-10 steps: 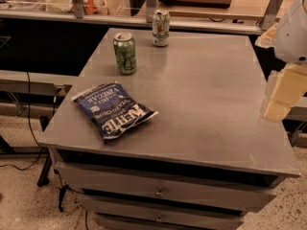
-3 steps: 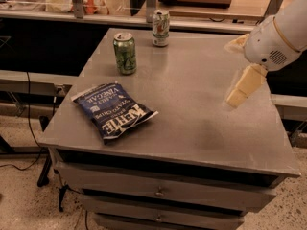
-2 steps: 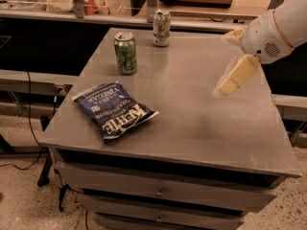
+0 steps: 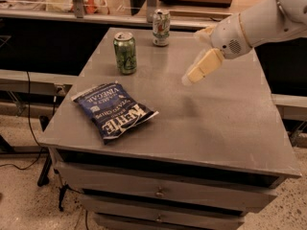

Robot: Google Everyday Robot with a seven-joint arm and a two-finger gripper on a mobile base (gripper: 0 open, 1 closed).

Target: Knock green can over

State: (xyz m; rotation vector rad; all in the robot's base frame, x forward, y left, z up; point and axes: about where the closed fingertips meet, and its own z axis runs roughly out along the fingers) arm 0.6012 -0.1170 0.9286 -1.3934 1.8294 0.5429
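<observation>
The green can [image 4: 125,53] stands upright on the grey cabinet top [image 4: 216,119], near its back left. It is green all over with pale markings and a silver rim. My gripper [image 4: 188,78] hangs above the middle of the top, right of the green can and well apart from it. The white arm reaches in from the upper right.
A white-and-silver can [image 4: 161,28] stands upright at the back edge, behind and right of the green can. A blue chip bag [image 4: 113,110] lies flat at the front left. Drawers [image 4: 158,191] sit below the top. A light wooden counter runs behind.
My gripper has moved left and a little back across the top, from its right edge toward the middle, closer to the green can. The cans and the bag have not moved.
</observation>
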